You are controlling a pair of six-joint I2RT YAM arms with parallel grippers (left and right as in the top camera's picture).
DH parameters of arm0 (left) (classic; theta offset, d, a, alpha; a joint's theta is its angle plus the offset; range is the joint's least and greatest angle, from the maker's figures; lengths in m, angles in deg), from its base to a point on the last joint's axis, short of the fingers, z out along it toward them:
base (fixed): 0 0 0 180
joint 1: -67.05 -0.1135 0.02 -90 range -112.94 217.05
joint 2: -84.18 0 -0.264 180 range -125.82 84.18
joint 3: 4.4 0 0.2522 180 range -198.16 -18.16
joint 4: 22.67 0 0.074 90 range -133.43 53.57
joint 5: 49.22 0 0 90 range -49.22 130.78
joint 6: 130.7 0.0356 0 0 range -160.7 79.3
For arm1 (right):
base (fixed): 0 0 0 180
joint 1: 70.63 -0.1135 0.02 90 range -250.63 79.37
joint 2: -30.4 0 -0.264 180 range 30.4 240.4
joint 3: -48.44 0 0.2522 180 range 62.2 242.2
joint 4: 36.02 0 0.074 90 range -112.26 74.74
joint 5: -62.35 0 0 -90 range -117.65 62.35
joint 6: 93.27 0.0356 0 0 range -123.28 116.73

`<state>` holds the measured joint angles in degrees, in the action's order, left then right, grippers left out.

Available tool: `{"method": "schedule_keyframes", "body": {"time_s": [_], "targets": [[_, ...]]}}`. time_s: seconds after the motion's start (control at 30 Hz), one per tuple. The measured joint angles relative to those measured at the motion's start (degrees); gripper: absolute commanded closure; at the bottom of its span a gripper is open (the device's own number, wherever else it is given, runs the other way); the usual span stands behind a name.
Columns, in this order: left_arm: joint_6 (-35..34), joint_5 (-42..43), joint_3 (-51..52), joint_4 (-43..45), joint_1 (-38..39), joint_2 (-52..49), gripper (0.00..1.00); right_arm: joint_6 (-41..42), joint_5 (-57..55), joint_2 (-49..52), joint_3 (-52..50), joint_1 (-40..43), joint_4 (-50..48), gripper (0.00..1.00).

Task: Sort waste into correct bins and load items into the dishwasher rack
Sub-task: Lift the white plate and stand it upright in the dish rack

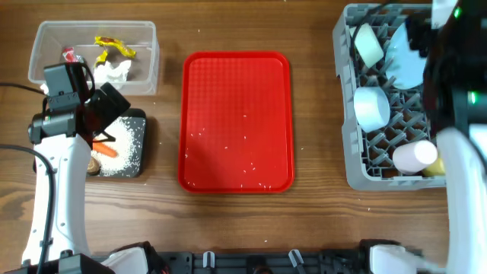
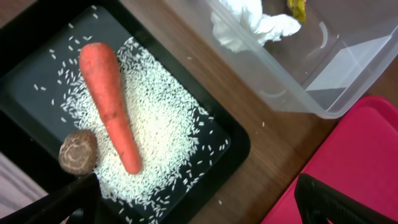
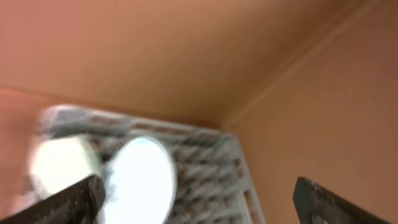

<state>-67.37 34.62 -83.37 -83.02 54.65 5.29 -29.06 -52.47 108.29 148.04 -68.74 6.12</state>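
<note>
The black tray [image 2: 238,144] holds an orange carrot piece [image 2: 112,102], a brown lump [image 2: 78,151] and a spread of white rice [image 2: 165,124]. The clear tub [image 2: 323,74] beside it holds crumpled tissue [image 2: 249,25] and a yellow wrapper [image 2: 297,7]. My left gripper [image 2: 199,208] is open and empty above the tray's far edge; it also shows in the overhead view [image 1: 106,106]. The grey rack [image 1: 351,152] holds a light-blue plate [image 1: 403,57], a bowl [image 1: 371,106] and a pale pink cup [image 1: 415,156]. My right gripper [image 3: 199,202] is open and empty above the rack [image 3: 217,168]. The spoon is not in view.
The flat red tray [image 1: 236,91] lies between the bins and the rack, with a few loose rice grains on it. In the overhead view the clear tub [image 1: 144,46] sits behind the black tray [image 1: 141,148]. The right wrist view is blurred.
</note>
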Motion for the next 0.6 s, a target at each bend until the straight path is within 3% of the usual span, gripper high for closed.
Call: {"method": "schedule_keyframes", "body": {"time_s": [0.03, 0.1, 0.2, 0.6], "targets": [[0.0, 0.0, 0.0, -0.15, 0.0, 0.0, 0.0, 6.03, 1.55, -7.74, 0.46, -5.11, 9.49, 0.0], [0.0, -0.02, -0.02, -0.04, 0.0, 0.0, 0.0, 14.88, 6.75, -11.3, 0.55, -6.95, 18.03, 0.0], [0.0, 0.0, 0.0, -0.09, 0.0, 0.0, 0.0, 23.82, 15.19, -12.17, 0.52, -7.28, 23.74, 0.0], [0.0, 0.0, 0.0, -0.11, 0.0, 0.0, 0.0, 37.83, 39.52, -12.11, 0.5, -7.34, 26.95, 0.0]]}}
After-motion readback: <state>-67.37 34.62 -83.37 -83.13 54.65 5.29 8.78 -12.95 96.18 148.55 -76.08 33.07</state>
